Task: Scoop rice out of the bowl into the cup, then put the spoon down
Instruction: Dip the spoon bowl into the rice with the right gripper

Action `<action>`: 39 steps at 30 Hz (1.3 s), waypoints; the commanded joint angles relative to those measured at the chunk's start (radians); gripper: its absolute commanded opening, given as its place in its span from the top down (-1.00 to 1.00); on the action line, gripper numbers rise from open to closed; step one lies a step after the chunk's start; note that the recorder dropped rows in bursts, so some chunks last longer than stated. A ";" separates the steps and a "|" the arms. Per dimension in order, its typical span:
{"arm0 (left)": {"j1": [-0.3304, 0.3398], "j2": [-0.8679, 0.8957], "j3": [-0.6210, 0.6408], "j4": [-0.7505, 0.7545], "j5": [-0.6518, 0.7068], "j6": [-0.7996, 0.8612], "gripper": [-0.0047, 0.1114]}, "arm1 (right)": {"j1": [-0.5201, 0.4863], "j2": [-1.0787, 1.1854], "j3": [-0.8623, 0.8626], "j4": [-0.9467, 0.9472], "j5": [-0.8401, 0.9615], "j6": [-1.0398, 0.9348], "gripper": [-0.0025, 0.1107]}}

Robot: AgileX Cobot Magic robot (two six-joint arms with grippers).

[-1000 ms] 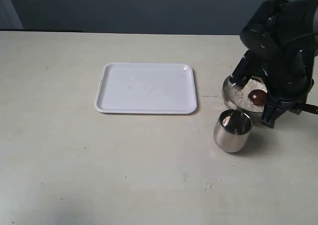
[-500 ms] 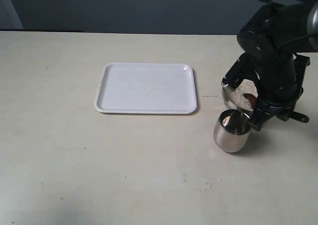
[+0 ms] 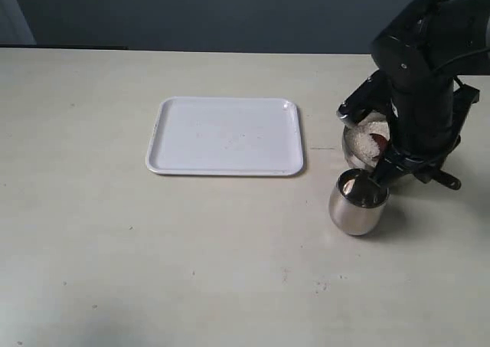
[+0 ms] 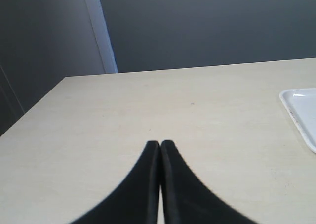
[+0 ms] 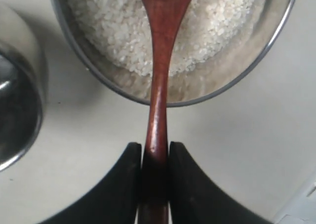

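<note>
My right gripper (image 5: 155,147) is shut on the handle of the dark red-brown wooden spoon (image 5: 160,70). The spoon's small end reaches out over the white rice (image 5: 133,31) heaped in the wide steel bowl (image 5: 103,80). In the exterior view the right arm covers most of the bowl (image 3: 352,144); a bit of rice (image 3: 369,129) and the spoon's (image 3: 378,140) tip show beside it. The rounded steel cup (image 3: 357,201) stands just in front of the bowl, close to the arm; its rim (image 5: 17,110) also shows in the right wrist view. My left gripper (image 4: 160,144) is shut, empty, above bare table.
A white rectangular tray (image 3: 226,136) lies flat to the left of the bowl and cup; its corner (image 4: 301,110) appears in the left wrist view. The table's far edge meets a dark wall. The left arm is out of the exterior view.
The right arm has turned and shifted left over the bowl. The spoon's tip moved from the bowl's front right toward its middle and now sits higher.
</note>
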 commanded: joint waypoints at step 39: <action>-0.005 -0.004 -0.003 0.001 -0.011 -0.005 0.91 | -0.104 -0.188 0.187 0.206 -0.206 0.088 0.97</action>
